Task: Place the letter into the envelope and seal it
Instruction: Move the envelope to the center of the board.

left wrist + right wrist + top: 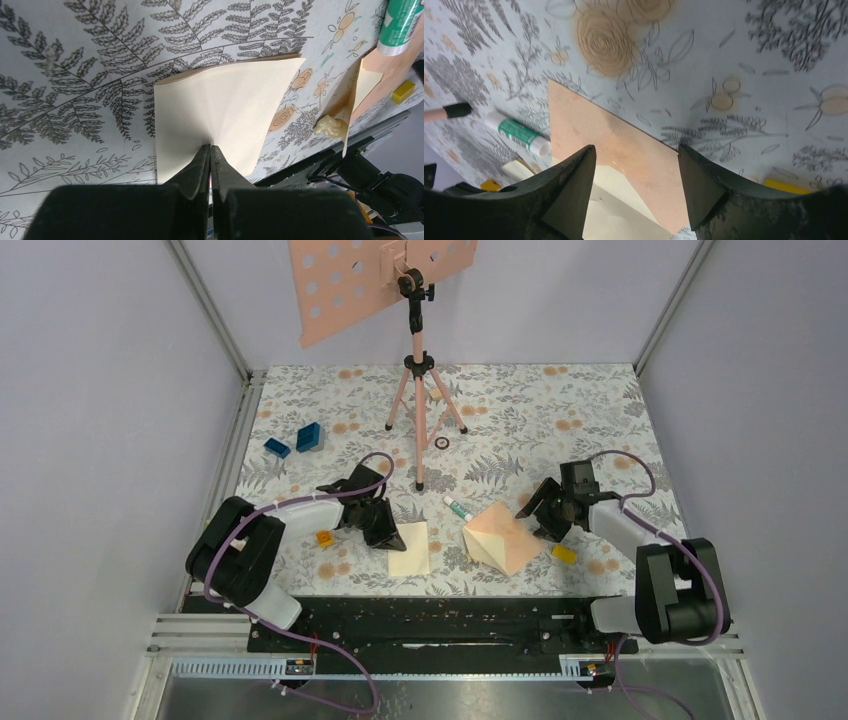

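The letter (411, 549) lies cream back up on the floral cloth, near the front middle. My left gripper (392, 537) is shut on its left edge; in the left wrist view the letter (220, 115) bows up from the pinched fingers (210, 150). The peach envelope (503, 537) lies to its right, turned like a diamond, its flap open. My right gripper (532, 517) is open just above the envelope's right corner. In the right wrist view the envelope (624, 150) with its cream inside lies between the spread fingers (574, 185).
A green-and-white glue stick (457, 507) lies by the envelope's upper left. A yellow block (564, 554) sits right of the envelope, an orange one (324, 538) left of the letter. Blue blocks (308, 436) lie far left. A pink tripod stand (418, 390) stands at the back.
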### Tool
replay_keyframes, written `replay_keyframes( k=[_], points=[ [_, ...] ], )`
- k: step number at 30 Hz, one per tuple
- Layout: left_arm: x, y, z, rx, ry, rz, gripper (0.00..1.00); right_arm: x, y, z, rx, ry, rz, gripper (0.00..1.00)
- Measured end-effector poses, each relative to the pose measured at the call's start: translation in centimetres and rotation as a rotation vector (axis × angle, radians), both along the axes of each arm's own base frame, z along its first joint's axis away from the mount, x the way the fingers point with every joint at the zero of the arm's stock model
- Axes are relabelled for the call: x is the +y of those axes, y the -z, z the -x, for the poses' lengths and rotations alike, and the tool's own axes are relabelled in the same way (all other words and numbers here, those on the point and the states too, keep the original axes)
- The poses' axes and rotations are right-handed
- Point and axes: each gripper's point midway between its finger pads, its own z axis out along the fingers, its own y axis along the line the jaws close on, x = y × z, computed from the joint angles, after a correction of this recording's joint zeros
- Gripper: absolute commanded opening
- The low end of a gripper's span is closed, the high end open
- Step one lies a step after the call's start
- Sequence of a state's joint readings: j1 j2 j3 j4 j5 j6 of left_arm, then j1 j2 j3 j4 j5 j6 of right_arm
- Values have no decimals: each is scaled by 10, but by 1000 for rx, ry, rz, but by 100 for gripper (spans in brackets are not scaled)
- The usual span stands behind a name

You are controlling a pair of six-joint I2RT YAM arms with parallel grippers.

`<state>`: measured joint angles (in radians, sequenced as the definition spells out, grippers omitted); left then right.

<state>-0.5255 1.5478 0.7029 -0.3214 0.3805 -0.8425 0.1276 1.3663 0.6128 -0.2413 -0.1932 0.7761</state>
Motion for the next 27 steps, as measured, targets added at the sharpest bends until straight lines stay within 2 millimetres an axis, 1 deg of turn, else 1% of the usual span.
replay_keyframes(
  k=[3, 8, 12, 16, 19, 21, 23, 25, 27],
  points=[
    [-1, 0, -1, 0, 0, 0, 0, 6, 0, 13, 0, -5, -22, 68],
    [-1, 0, -2, 1, 0, 0, 0, 14, -1, 27, 2, -15, -42, 68],
    [-2, 0, -2, 1, 1, 0, 0, 14, -3, 37, 3, -17, -33, 68],
    [-2, 0, -2, 1, 1, 0, 0, 9, -17, 36, -63, -21, -3, 68],
    [-2, 0, -2, 0, 1, 0, 0, 8, -32, 37, -127, -69, 44, 66],
    [-2, 0, -2, 1, 1, 0, 0, 17, -43, 39, -167, -129, 56, 64],
    [-2, 0, -2, 1, 1, 0, 0, 31, -51, 44, -205, -209, 61, 61],
    [-2, 0, -2, 1, 1, 0, 0, 47, -53, 52, -218, -294, 57, 57],
    [-2, 0, -2, 1, 1, 0, 0, 60, -49, 64, -205, -380, 60, 54]
  ],
)
